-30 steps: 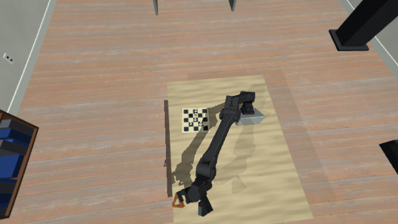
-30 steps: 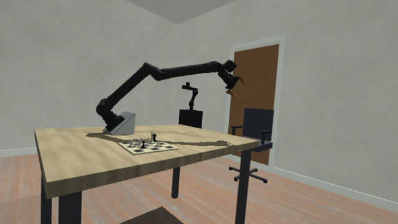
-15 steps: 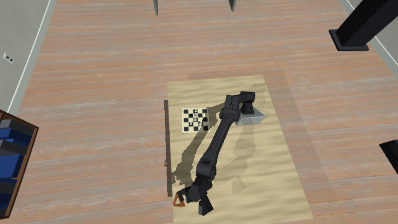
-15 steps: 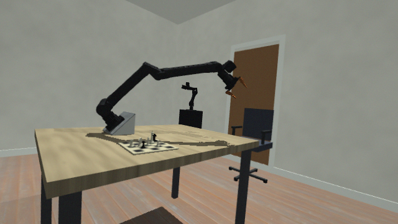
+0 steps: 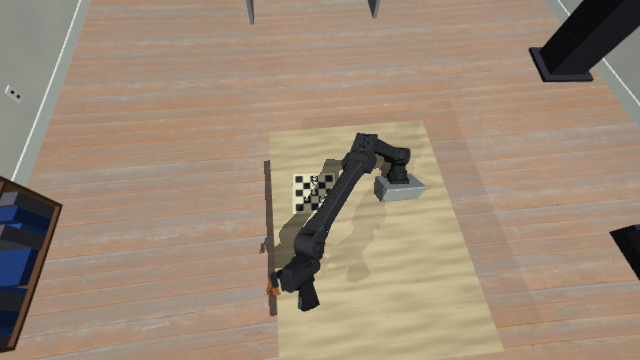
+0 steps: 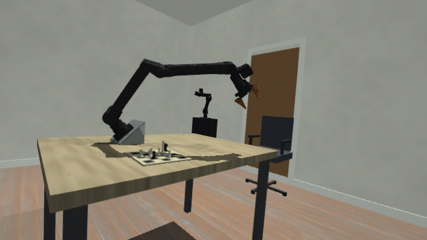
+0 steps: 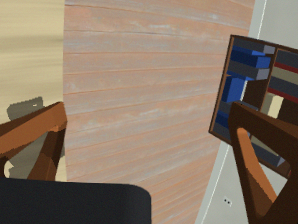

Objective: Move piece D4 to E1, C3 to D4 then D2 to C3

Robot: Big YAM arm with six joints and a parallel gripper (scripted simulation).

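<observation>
The gripper (image 6: 247, 96) hangs high past the table's (image 6: 83, 173) edge, fingers wide and holding nothing. The board (image 5: 300, 192) lies toward 1 o'clock from it in the top view, pieces (image 6: 163, 147) upright.

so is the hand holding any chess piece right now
No, nothing is held. The hand is wide open, raised high past the table's edge, far from the chessboard.
</observation>
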